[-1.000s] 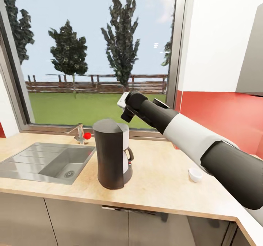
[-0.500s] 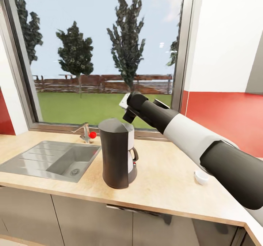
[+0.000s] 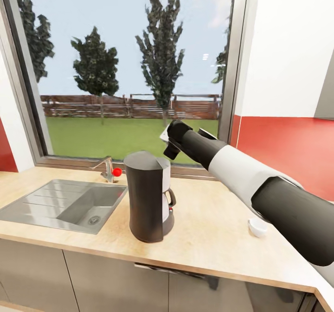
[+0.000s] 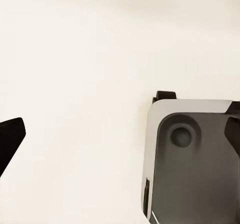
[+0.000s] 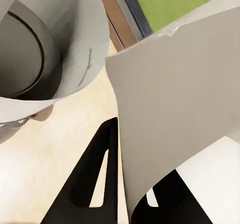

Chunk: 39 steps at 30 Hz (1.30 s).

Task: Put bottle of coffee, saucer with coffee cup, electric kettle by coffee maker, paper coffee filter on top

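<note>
Right now the right gripper [image 5: 132, 184] has its two dark fingers [image 5: 97, 174] pinching the paper coffee filter [image 5: 175, 114], the grey-white sheet fanning out from betw. them in the wrist view. In the head view the same filter [image 3: 164, 134] can't be made out at the wrist end of the right arm, held above and just behind-right of the coffee maker [image 3: 147, 195]. Vs. a second ago the hand sits a touch further right relative to the machine's top and hasn't come down; most of the picture shift is the camera moving, not the things. So the filter is not yet on the machine: judged, approach and align, w/ lowering left to do.

Left gripper: only dark finger edges [image 4: 9, 139] at the frame sides, apparently spread w/ nothing betw. them, over pale floor [image 4: 75, 84] beside the robot's base.

Coffee cup [image 3: 257, 227] sits on the countertop [image 3: 218, 228], well right of the machine.
</note>
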{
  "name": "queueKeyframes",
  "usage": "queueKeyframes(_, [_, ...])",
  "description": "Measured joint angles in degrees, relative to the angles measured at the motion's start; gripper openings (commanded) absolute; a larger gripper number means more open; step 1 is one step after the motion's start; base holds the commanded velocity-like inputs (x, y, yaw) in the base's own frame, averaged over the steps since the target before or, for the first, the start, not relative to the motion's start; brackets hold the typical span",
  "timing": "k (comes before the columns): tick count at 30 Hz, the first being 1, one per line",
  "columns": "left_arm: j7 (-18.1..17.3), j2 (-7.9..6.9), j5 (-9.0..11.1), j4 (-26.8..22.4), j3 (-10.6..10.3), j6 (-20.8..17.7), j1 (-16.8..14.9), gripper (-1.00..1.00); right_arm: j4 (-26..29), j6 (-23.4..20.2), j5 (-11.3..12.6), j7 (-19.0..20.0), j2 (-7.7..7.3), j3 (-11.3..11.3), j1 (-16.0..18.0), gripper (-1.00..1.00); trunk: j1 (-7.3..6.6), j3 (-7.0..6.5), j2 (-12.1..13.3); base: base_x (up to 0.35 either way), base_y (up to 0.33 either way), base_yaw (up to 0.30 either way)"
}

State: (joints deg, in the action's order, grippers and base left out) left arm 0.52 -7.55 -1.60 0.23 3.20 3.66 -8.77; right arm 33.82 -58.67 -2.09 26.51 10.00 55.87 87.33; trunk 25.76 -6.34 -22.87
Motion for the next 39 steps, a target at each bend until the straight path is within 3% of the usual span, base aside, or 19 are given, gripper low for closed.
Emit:
queueKeyframes(23, [0.04, 0.1, 0.02, 0.04, 0.0, 0.0, 0.0, 1.0, -0.11, 0.03, 0.27, 0.18, 0.0, 0.49, -0.17, -1.0, 0.0, 0.0, 0.0, 0.033, 0.02, 0.0])
queueKeyframes(30, [-0.02, 0.1, 0.02, 0.34, 0.0, 0.0, 0.0, 1.0, -0.13, 0.02, 0.22, 5.72, 0.0, 0.5, -0.19, -1.0, 0.0, 0.0, 0.0, 0.0, 0.0, 0.0])
queueKeyframes(39, [-0.04, 0.08, 0.02, 0.47, 0.0, -0.01, 0.0, 1.0, -0.25, 0.02, 0.09, 6.83, 0.0, 0.5, -0.19, -1.0, 0.0, 0.0, 0.0, 0.0, 0.0, 0.0])
